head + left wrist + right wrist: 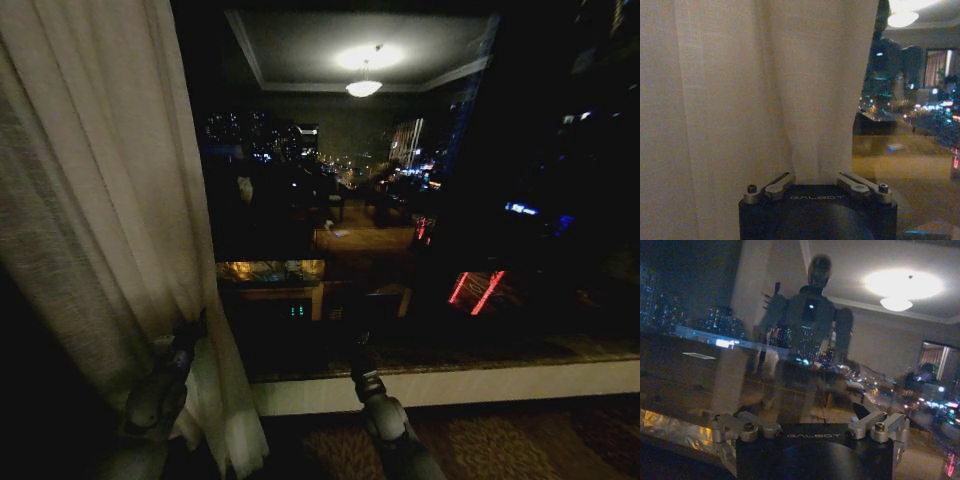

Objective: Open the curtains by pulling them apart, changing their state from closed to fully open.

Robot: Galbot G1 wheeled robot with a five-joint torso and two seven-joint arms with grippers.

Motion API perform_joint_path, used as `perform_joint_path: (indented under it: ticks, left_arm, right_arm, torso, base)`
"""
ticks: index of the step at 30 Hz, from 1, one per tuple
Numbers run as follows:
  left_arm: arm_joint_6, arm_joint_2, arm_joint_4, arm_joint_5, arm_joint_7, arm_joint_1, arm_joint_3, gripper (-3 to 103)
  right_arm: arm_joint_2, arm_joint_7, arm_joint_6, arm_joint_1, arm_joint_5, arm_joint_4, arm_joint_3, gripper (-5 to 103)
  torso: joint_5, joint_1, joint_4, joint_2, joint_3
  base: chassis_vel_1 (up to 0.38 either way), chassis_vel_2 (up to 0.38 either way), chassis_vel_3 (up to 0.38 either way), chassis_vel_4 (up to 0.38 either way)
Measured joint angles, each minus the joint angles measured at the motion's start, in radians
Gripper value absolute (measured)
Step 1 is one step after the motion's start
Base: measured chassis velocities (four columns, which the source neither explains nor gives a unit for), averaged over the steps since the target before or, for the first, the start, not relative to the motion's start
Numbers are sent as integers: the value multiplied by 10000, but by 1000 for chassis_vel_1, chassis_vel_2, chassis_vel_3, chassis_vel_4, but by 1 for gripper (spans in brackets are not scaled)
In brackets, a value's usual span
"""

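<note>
Curtains (95,190) are hanging at nine o'clock of the head view, bunched into one cream-white sheer mass along the left edge of the dark window (420,200). Their lower part is narrowing where the left gripper (190,335) is reaching into the folds, at about seven o'clock. In the left wrist view the gathered fabric (815,90) is running down into the left gripper (816,181), and its jaws are pinching this bundle between them.

The right gripper (362,345) is pointing up toward the glass at about six o'clock, just in front of the pale window sill (450,385), well apart from the curtains. In the right wrist view the right gripper (815,426) is holding nothing, and its jaws are standing spread. The glass is showing a reflection of the robot (807,310) and of a ceiling lamp (364,88), with city lights outside.
</note>
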Motion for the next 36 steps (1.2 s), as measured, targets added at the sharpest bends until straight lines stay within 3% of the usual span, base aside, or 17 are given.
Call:
perform_joint_path:
  ticks: [4,12,15,16,18,19,24,27,29,36]
  left_arm:
    - [-14,14,61,0,-114,-72,-23,1]
    - [-116,-14,649,35,-1265,-590,-364,1]
    - [-52,-37,1243,6,-2451,-1109,-714,1]
    - [-52,-37,1243,6,-2451,-1109,-714,1]
    - [-55,-42,1649,56,-3243,-1429,-926,1]
    - [-55,-42,1649,56,-3243,-1429,-926,1]
    - [-65,31,2382,142,-5069,-1813,-1690,1]
    - [-88,117,2643,175,-5424,-1877,-1986,1]
    - [-217,318,3140,411,-5982,-1995,-2571,1]
    - [-353,844,3939,369,-6713,-2197,-3466,1]
  right_arm:
    - [12,1,16,-4,1,1,-1,100]
    - [21,-1,66,22,1,-110,-103,100]
    - [54,-6,79,100,1,-180,-183,100]
    - [54,-6,79,100,1,-180,-183,100]
    - [76,-9,83,148,0,-215,-230,100]
    - [76,-9,83,148,0,-215,-230,100]
    - [131,-32,141,186,-4,-285,-293,100]
    - [141,-40,158,196,-5,-305,-297,100]
    - [193,-50,174,222,-6,-373,-330,100]
    - [370,-57,188,244,-18,-484,-478,100]
  torso:
    - [0,0,0,0,0]
    - [-1,0,-1,0,0]
    - [-1,0,0,1,0]
    - [-1,0,0,1,0]
    - [-1,0,-1,0,0]
    - [-1,0,-1,0,0]
    - [1,0,-2,1,0]
    - [1,0,-2,1,-1]
    - [0,0,-1,1,-1]
    - [-3,0,5,1,0]
  base:
    - [0,0,0,0]
    - [0,0,0,0]
    - [0,0,0,0]
    - [0,0,0,0]
    - [0,0,0,0]
    - [0,0,0,0]
    - [0,0,0,0]
    - [0,0,0,0]
    - [0,0,0,0]
    - [0,0,0,0]
